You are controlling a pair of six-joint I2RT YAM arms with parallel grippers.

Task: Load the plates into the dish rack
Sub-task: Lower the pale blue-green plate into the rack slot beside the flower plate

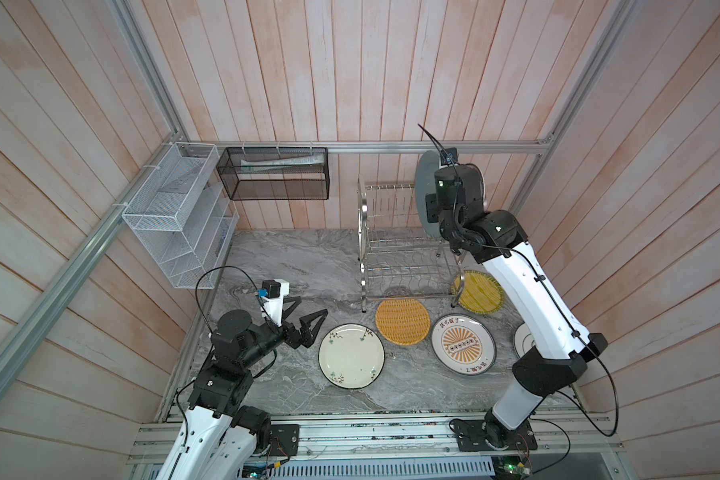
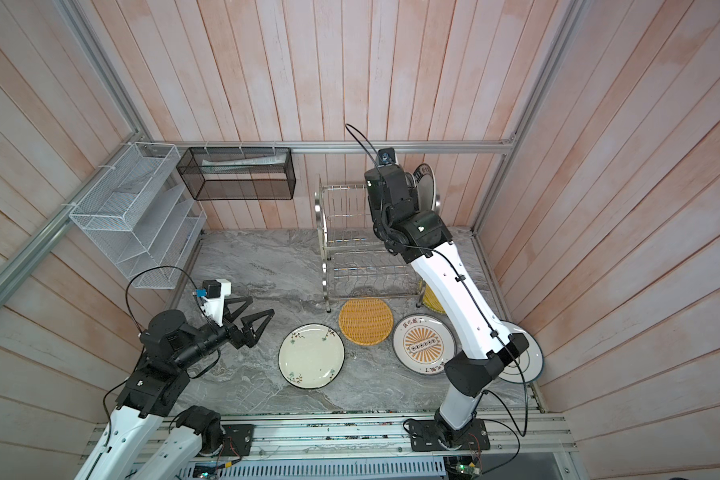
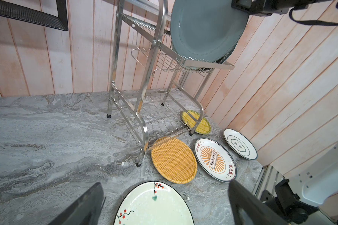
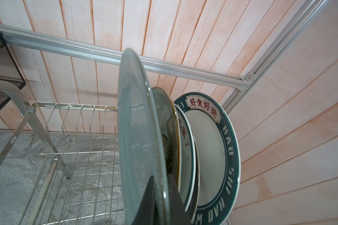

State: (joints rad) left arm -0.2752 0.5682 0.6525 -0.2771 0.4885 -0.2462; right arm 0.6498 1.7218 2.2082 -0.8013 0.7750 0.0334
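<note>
The steel dish rack (image 1: 404, 249) stands at the back of the table. My right gripper (image 4: 162, 187) is shut on the rim of a grey-blue plate (image 4: 137, 136), which stands upright in the top tier beside a dark plate (image 4: 168, 124) and two teal-ringed plates (image 4: 213, 146). My left gripper (image 1: 310, 306) hangs open over the table, just left of a cream floral plate (image 1: 351, 356) that lies flat. An orange woven plate (image 1: 402, 321), a sunburst plate (image 1: 463, 344), a yellow woven plate (image 1: 479, 293) and a blue-ringed white plate (image 2: 524, 357) also lie flat.
A white mesh organizer (image 1: 179, 216) and a black mesh basket (image 1: 273, 174) hang on the back left walls. Wood panel walls close in three sides. The right arm (image 1: 537, 299) stretches over the plates on the right.
</note>
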